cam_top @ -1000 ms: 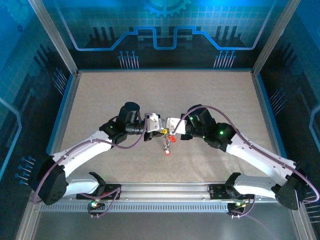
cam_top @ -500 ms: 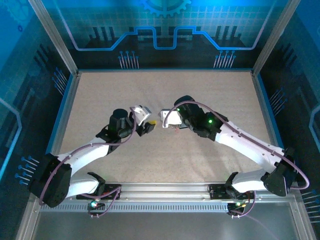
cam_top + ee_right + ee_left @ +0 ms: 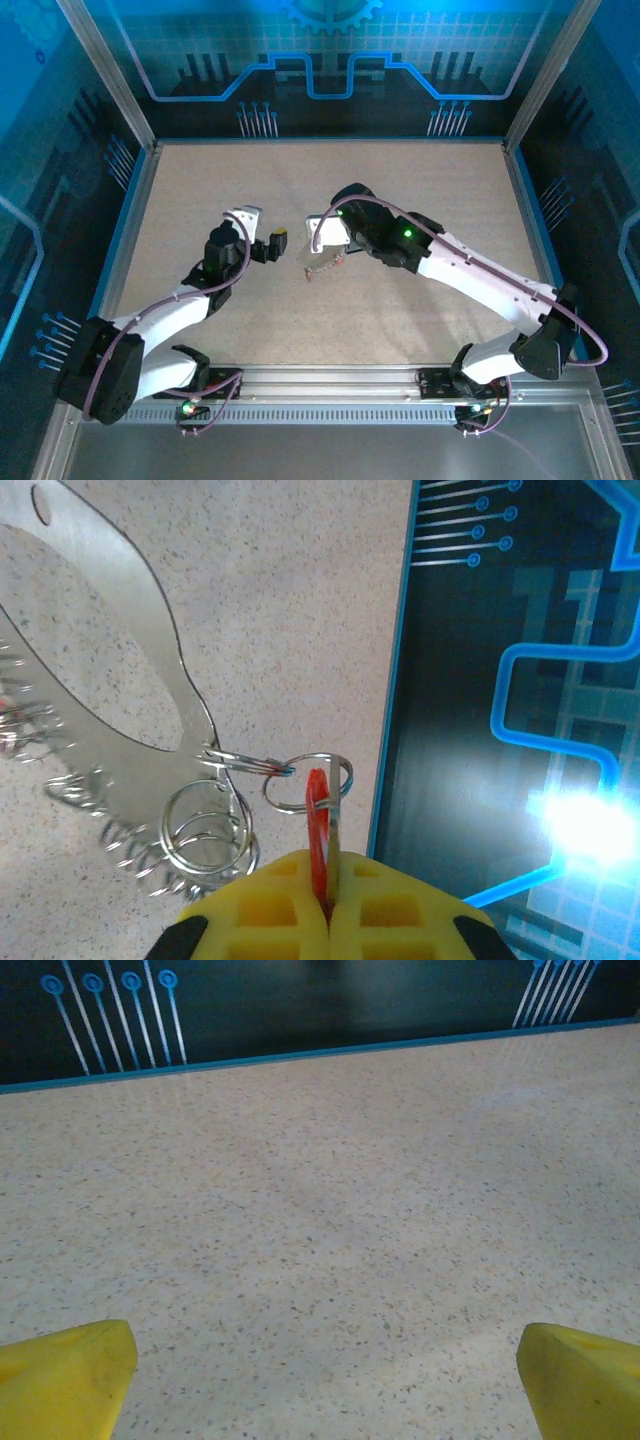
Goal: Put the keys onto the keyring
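My right gripper (image 3: 328,868) is shut on a key (image 3: 316,815) with a red head and a thin silver blade, held edge-on between the yellow pads. A small split ring (image 3: 300,783) runs through that key and links to the keyring (image 3: 150,630), a big silvery loop with more rings and a beaded chain (image 3: 115,842) trailing over the table. In the top view the right gripper (image 3: 322,242) holds this bunch (image 3: 318,268) dangling at mid-table. My left gripper (image 3: 270,243) stands a little to its left, open and apart from it. Its yellow fingertips (image 3: 62,1380) frame bare table.
The speckled beige table (image 3: 420,190) stretches to a blue-edged back wall (image 3: 300,1052). Blue side rails (image 3: 128,210) bound it left and right. A metal rail (image 3: 330,380) with both arm bases runs along the near edge.
The left gripper let go of the bunch, opened wide and drew back to the left. The right arm carried the keys and keyring farther from the bases and slightly left.
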